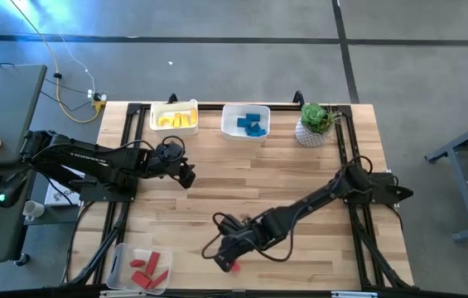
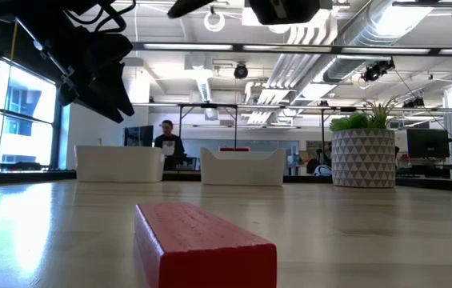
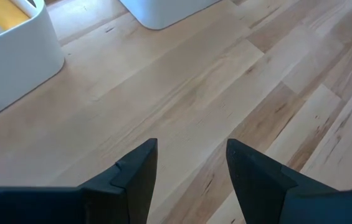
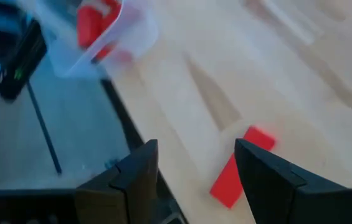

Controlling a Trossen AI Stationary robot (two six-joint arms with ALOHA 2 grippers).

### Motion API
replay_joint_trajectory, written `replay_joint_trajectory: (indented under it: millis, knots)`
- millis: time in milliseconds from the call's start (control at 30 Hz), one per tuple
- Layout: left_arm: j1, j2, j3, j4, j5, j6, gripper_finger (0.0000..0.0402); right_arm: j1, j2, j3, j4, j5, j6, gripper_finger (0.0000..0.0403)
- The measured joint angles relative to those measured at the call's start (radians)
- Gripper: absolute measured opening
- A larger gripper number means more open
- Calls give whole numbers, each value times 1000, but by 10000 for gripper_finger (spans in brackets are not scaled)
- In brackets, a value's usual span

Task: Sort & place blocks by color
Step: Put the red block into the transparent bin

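You're nearly done: yellow bin [image 1: 174, 117], blue bin [image 1: 246, 122] and red bin [image 1: 141, 269] are filled, only one red block [image 1: 234, 266] lies on the table under your right gripper [image 1: 225, 259], fingers apart and empty, while the left gripper [image 1: 188, 176] waits open mid-table.

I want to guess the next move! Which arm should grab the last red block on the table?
The right arm, probably. Its open end effector hovers right by the flat red rectangular block. The left end effector, open and empty, hangs far off near the white yellow-block bin.
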Motion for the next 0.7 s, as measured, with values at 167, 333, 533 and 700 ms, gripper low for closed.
replay_joint_trajectory:
  millis: [167, 333, 533, 700]
  knots:
    - [0, 0, 0, -1, 0, 2, 180, 5, 5, 0, 2, 77, 49, 199]
    - [0, 0, 0, -8, 0, 2, 180, 5, 56, 0, 5, 38, 83, 199]
    - [0, 0, 0, -11, 0, 2, 180, 4, 133, 0, 25, -74, 116, 199]
    - [0, 0, 0, -10, 2, 2, 180, 5, 157, 0, 22, -90, 144, 199]
